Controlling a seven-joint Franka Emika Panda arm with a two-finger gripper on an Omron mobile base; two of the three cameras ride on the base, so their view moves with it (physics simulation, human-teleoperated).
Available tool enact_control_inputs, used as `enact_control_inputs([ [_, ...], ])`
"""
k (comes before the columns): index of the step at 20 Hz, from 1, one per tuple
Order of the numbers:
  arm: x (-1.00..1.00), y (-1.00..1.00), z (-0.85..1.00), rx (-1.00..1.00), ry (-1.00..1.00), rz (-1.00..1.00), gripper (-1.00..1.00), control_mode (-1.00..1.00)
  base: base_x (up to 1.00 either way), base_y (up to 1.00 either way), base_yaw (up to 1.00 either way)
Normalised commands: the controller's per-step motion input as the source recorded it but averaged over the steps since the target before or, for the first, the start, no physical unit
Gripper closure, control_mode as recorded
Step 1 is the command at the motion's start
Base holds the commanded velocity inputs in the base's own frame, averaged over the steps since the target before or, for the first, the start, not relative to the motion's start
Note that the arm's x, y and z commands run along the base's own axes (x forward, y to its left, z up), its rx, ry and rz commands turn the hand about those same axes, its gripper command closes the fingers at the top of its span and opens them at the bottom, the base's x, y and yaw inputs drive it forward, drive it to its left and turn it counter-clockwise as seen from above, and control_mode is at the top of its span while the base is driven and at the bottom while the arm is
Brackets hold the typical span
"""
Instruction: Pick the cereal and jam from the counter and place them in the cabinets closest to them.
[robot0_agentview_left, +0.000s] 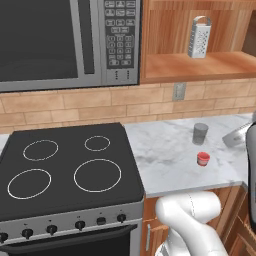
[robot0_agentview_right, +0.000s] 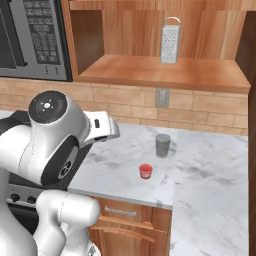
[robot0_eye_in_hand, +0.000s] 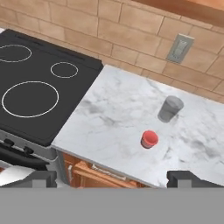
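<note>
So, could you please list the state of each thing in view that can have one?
gripper: open, holding nothing, above the counter's front edge.
jam: upright on the counter, lid on, untouched.
cup: upright, behind the jam, apart from it.
grater: upright on the open cabinet shelf.
microwave: door shut.
stovetop: rings bare.

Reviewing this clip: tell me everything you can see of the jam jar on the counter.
The jam is a small squat jar, red on top, with a paler band around its sides; no label can be made out. It stands upright on the marbled counter, near the front edge, to the right of the stovetop. The grey cup stands behind it, closer to the brick wall, clearly apart. Nothing touches the jar but the counter; the open gripper is well short of it.
</note>
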Motion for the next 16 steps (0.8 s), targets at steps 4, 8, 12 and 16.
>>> enact_control_inputs([
  [4, 0.00, 0.00, -0.21, -0.08, 0.07, 0.00, -1.00, -1.00, 0.00, 0.00, 0.00],
  [8, 0.04, 0.00, -0.23, -0.06, 0.08, 0.00, -1.00, -1.00, 0.00, 0.00, 0.00],
  [12, 0.07, 0.00, -0.28, -0.05, 0.06, 0.00, -1.00, -1.00, 0.00, 0.00, 0.00],
  [16, 0.13, 0.00, -0.27, -0.05, 0.05, 0.00, -1.00, -1.00, 0.00, 0.00, 0.00],
])
